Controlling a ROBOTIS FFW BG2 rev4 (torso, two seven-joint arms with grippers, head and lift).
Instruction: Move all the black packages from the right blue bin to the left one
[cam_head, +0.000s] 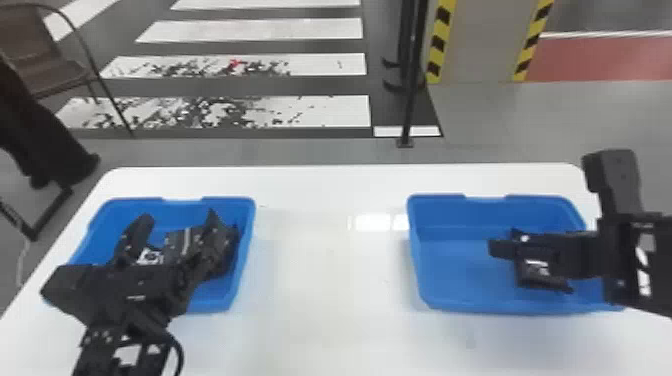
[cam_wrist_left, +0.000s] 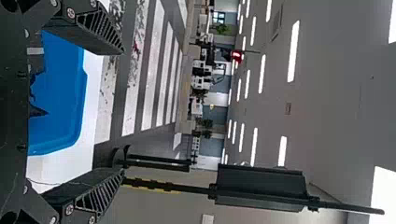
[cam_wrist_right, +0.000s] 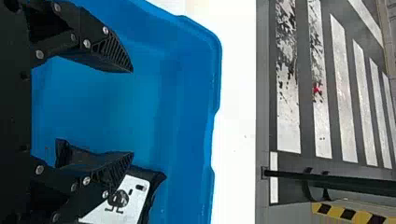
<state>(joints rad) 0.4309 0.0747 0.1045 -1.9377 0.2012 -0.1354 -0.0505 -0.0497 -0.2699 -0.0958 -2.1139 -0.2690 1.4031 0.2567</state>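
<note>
One black package (cam_wrist_right: 135, 203) in right blue bin (cam_head: 450, 305), by one finger of open right end effector (cam_head: 525, 265), left end effector (cam_head: 177, 220) open

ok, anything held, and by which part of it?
Nothing held. Left gripper and right gripper both open; black package in the right blue bin shows partly behind one right finger, unclamped.

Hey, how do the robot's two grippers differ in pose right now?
The left gripper is over the left bin; the right gripper is at the right bin.
The left gripper points nearly level, the right gripper more steeply down.
Both are black and open, with nothing between their fingertips.
</note>
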